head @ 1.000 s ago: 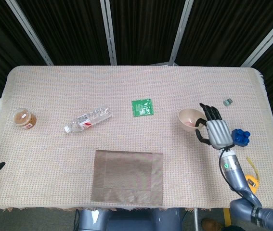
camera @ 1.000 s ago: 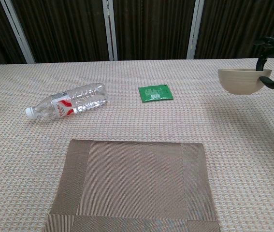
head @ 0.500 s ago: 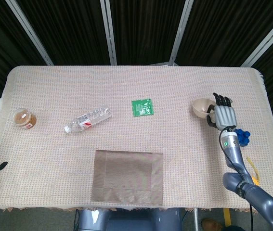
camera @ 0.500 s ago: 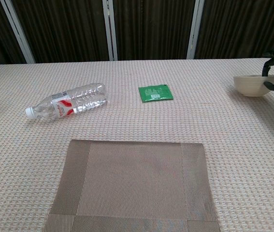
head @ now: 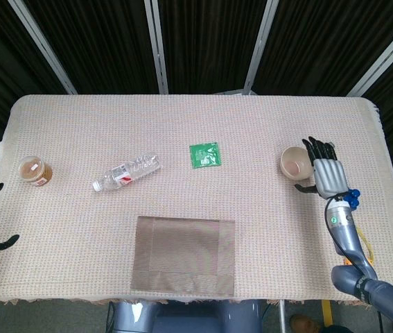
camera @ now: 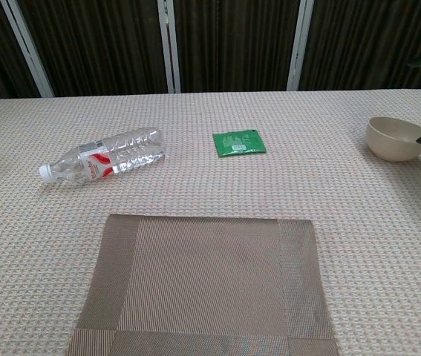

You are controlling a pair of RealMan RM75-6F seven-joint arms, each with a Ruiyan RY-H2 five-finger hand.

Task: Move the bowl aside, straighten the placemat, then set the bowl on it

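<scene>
Bowl [head: 294, 161] upright on table | right hand [head: 327, 175] spread, beside | bottle [head: 126, 172] label unreadable

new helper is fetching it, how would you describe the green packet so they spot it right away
Start at the placemat at the table's near edge and look straight beyond it to mid-table. The green packet lies flat there, right of the fallen water bottle. It is the only green, flat, square thing.

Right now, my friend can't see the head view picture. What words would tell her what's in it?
The robot's right hand is open beside a bowl standing on the cloth-covered table. A brown placemat lies at the near edge, with a plastic bottle, green packet and small jar further back.
</scene>
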